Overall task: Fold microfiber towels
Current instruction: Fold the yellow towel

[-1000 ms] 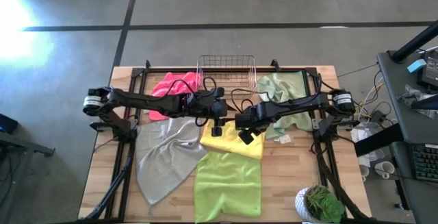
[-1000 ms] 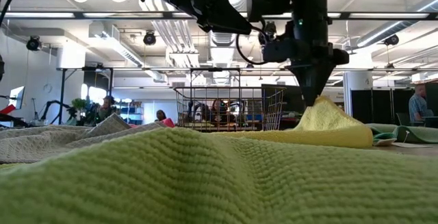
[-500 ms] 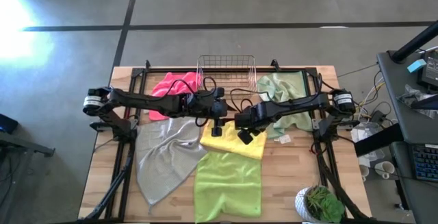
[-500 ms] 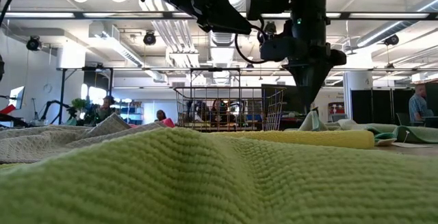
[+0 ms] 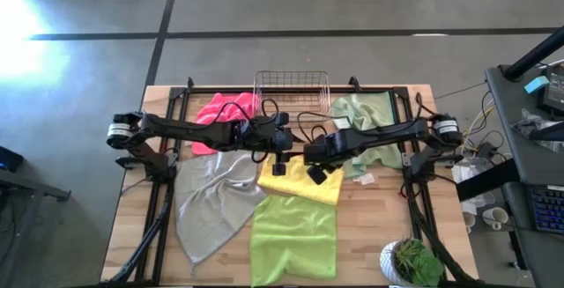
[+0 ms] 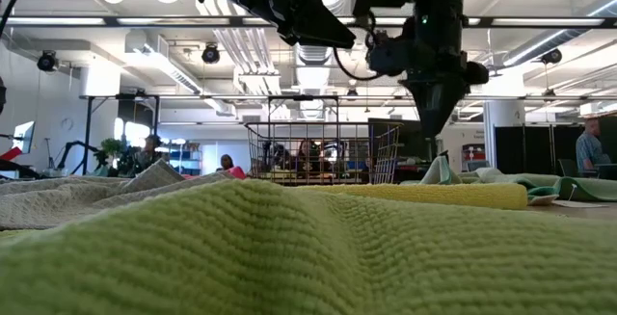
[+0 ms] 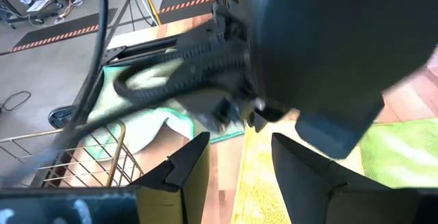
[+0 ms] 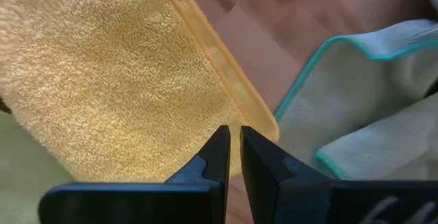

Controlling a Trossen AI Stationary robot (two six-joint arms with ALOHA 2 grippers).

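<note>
On your far left of the table [image 5: 132,235] lies the light grey towel [image 5: 211,204], spread out crumpled at an angle, with the hot pink towel [image 5: 220,110] bunched behind it beside the copper wire basket [image 5: 291,90]. Your left gripper [image 5: 280,158] hovers over the near edge of the yellow towel's far side, its fingers [image 7: 188,166] parted with nothing between them. The yellow towel [image 5: 295,182] lies flat at the table's middle, folded into a band, its front edge overlapping the lime green towel [image 5: 293,240], which is spread flat toward the near edge. Just right of centre, your right gripper [image 8: 233,157] hangs above the yellow towel's right edge, fingers nearly together and gripping nothing. Further right, the pale sage green towel [image 5: 366,134] lies rumpled under the right arm. A potted plant [image 5: 412,263] stands at the near right corner.
</note>
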